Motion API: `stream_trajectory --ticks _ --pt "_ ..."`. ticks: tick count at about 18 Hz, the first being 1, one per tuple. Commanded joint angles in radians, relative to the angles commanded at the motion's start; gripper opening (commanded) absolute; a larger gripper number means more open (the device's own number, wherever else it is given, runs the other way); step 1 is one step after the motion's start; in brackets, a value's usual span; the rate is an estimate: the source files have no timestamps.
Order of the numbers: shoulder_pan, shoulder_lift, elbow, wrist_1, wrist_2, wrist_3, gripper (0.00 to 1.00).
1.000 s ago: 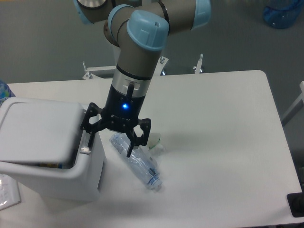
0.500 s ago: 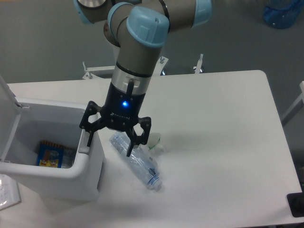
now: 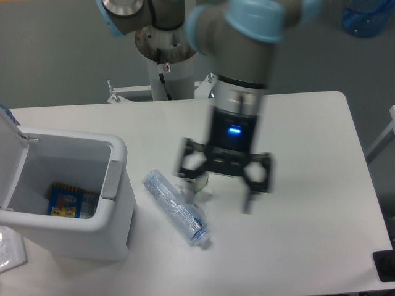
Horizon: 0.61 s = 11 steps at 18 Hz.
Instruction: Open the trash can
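Observation:
The white trash can point(image 3: 117, 209) stands at the table's left front with its lid point(image 3: 9, 157) swung up and back on the left side. Its grey push-button tab point(image 3: 112, 179) shows on the right rim, and a blue packet point(image 3: 64, 201) lies inside. My gripper point(image 3: 217, 194) hangs blurred over the table's middle, well to the right of the can, open with nothing between its fingers.
A clear crushed plastic bottle point(image 3: 177, 208) lies on the table between the can and the gripper, with a small white-green scrap point(image 3: 199, 185) beside it. A white flat packet point(image 3: 11, 250) sits at the front left corner. A blue water jug point(image 3: 368, 17) stands far right.
The lid went from nearly shut to fully open. The gripper has left the can's button and swung right over the middle of the table.

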Motion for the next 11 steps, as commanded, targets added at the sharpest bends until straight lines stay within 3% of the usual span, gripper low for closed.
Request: stream_trajectory --ticks 2,7,11 --pt "0.012 -0.038 0.02 -0.005 0.037 0.083 1.0" --pt "0.022 -0.121 0.049 -0.063 0.257 0.36 1.0" --pt "-0.021 -0.146 0.046 -0.081 0.376 0.412 1.0"
